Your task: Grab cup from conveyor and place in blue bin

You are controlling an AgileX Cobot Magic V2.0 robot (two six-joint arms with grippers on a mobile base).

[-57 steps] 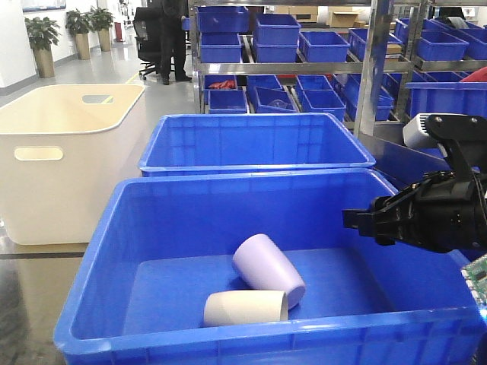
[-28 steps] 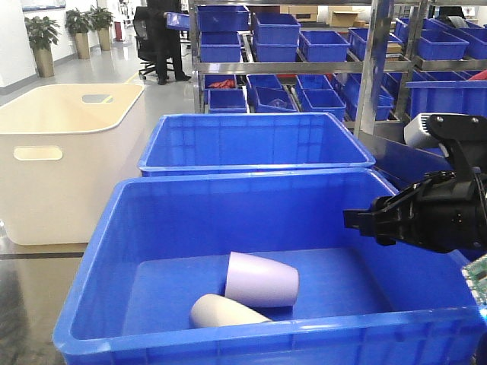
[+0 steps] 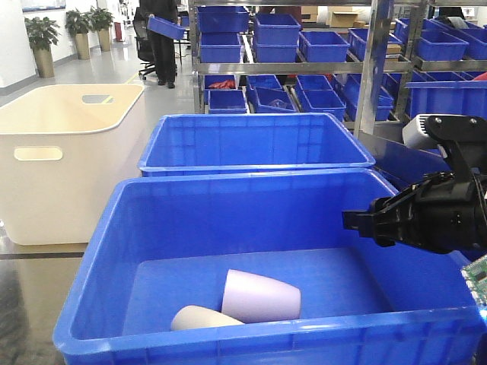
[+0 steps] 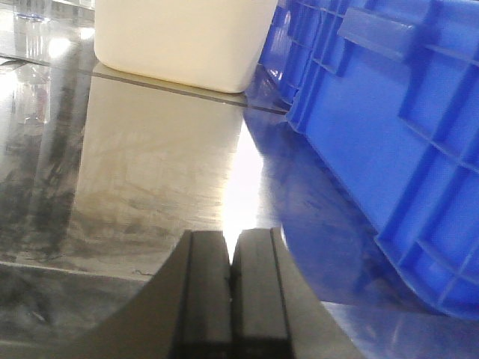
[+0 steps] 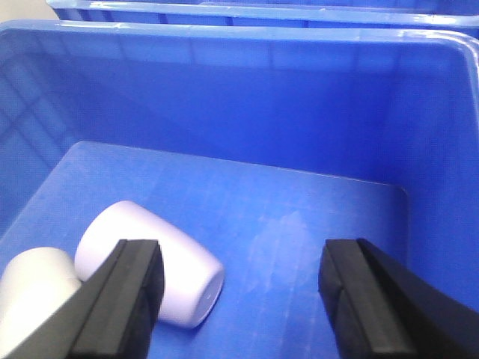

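Already your lilac cup (image 3: 261,296) lies on its side on the floor of the blue bin (image 3: 99,258), toward the bin's near wall, touching a cream cup (image 3: 204,318) that lies just beside it on the left. From the right tool (image 5: 238,288), the lilac cup sits below and to the left. Its long axis runs roughly across the bin, open mouth toward the right wall. The right tool hangs inside the bin near its right wall, above the floor, released, jaws spread wide with nothing between them. It is the nearer arm to the cup by far.

Your left tool (image 4: 233,288) is clenched on nothing, pads pressed together, held low over the shiny worktop (image 4: 150,172) just outside the bin's outer wall, with the cream-white tub (image 4: 179,37) beyond it.

Judging by how things lie, the drop looks done. The conveyor is not in any view, so you cannot tell from here which way the next cup lies.
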